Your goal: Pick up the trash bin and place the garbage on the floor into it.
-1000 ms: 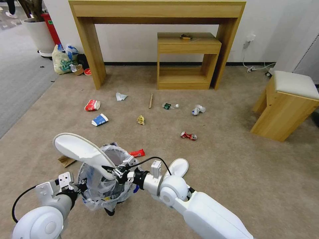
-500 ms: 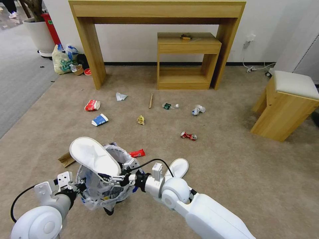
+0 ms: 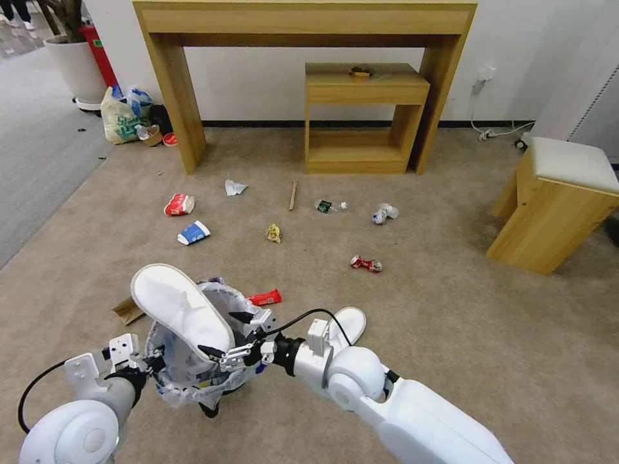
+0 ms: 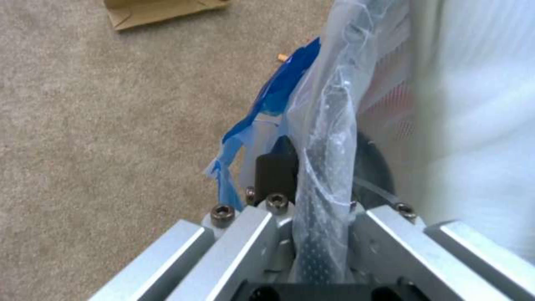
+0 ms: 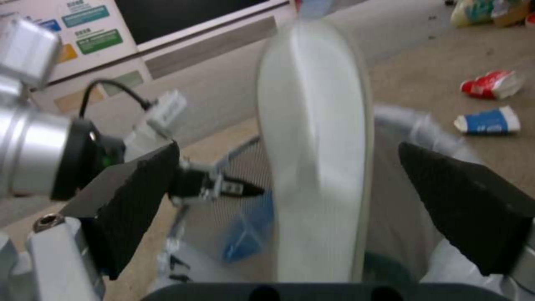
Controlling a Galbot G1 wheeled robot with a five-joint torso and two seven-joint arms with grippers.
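Observation:
The trash bin [image 3: 193, 380], black with a crinkly clear liner, hangs just above the floor [image 3: 451, 309]. My left gripper [image 3: 153, 365] is shut on its rim and liner [image 4: 329, 125]. A white slipper [image 3: 180, 308] stands on end inside the bin, leaning on the rim. My right gripper [image 3: 225, 336] is open beside it, and in the right wrist view the slipper [image 5: 312, 159] rises between the spread fingers without touching them. A second white slipper [image 3: 348, 322], a red wrapper [image 3: 265, 298] and cardboard [image 3: 129, 311] lie near the bin.
Farther out lie a red cup [image 3: 179, 204], a blue-white cup [image 3: 193, 232], paper [image 3: 234, 187], a stick [image 3: 293, 194], a bottle [image 3: 330, 206], a crushed can [image 3: 366, 263]. A wooden console [image 3: 309, 26], a small shelf [image 3: 364, 116] and a stool [image 3: 554, 200] stand behind.
The slipper swung from lying flat above the bin to standing inside it. My right gripper opened, let it go and drew back a little to the right.

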